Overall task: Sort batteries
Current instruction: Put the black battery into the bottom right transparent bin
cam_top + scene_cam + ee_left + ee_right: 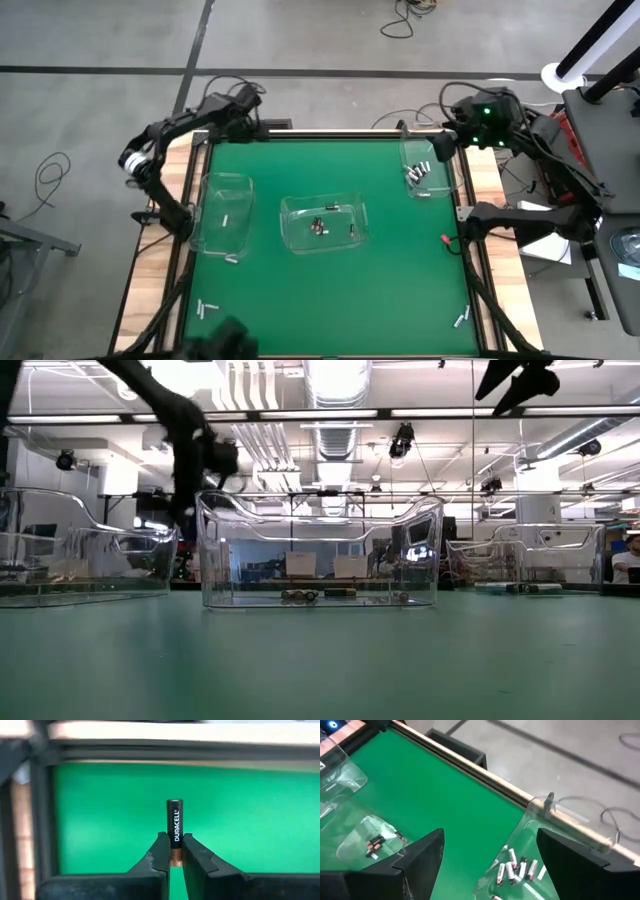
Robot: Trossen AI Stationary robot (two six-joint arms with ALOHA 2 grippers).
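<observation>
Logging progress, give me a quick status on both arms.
Left gripper shut on battery. Right gripper open above right bin. Nothing in the way.

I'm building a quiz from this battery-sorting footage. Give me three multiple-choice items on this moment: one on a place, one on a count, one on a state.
1. Where does the small red object lie?
A. inside the middle bin
B. on the mat near the right edge
C. in the left bin

2. How many clear plastic bins stand on the green mat?
A. two
B. three
C. five

3. What is the left gripper doing?
A. gripping a Duracell battery
B. gaping empty
C. holding a bin

Answers:
1 B, the high view shows it alone on the mat by the right edge.
2 B, left bin, middle bin and right bin.
3 A, the left wrist view shows the battery pinched at its copper end.
</observation>
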